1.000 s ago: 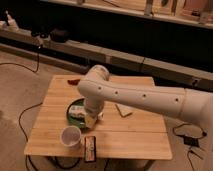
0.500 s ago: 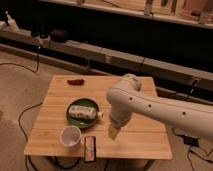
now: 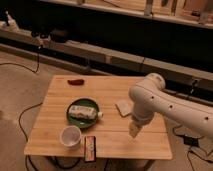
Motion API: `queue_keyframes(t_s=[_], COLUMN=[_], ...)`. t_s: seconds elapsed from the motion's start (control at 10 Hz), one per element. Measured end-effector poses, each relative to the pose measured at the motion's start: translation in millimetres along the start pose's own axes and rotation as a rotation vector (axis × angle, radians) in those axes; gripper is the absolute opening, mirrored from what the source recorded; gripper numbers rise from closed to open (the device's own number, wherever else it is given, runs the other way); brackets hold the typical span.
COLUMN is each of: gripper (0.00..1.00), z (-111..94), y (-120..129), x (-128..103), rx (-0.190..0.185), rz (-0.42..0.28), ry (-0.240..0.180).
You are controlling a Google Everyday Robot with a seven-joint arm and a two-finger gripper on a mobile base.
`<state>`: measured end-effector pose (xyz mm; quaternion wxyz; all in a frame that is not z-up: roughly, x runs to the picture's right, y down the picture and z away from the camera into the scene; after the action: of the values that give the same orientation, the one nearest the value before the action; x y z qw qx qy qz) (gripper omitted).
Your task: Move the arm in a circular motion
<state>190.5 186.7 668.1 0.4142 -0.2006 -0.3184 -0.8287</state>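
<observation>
The arm (image 3: 165, 107) is a large white jointed robot arm with thick tubular segments and small dark dots. It comes in from the right edge, its rounded elbow over the right part of the wooden table (image 3: 107, 90). Its narrow pale tip, the gripper (image 3: 134, 131), hangs down over the front right of the table, right of the green plate (image 3: 75, 119).
The green plate holds a pale wrapped item (image 3: 84, 112). A white cup (image 3: 70, 136) and a small dark packet (image 3: 90, 148) stand near the front edge. A red object (image 3: 76, 81) lies at the back left, a pale flat piece (image 3: 123, 106) mid-table. Cables (image 3: 30, 112) run on the floor; a dark bench (image 3: 100, 52) stands behind.
The arm has swung to the right across the table. The elbow moved from over the plate to the right side, and the tip now hangs over the front right.
</observation>
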Motion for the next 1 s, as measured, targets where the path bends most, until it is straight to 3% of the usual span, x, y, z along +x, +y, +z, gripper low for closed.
queue_keyframes(t_s=[0.3,0.5,0.7,1.0], gripper=[0.62,0.62,0.62,0.62], z=[8,19,29,27], y=[48,88,123,146], x=[-8,0,31,89], rx=[-0.023,-0.048,-0.066,-0.099], rz=[0.066,0.087,0.087,0.039], ry=[-0.015,-0.036,-0.045,-0.034])
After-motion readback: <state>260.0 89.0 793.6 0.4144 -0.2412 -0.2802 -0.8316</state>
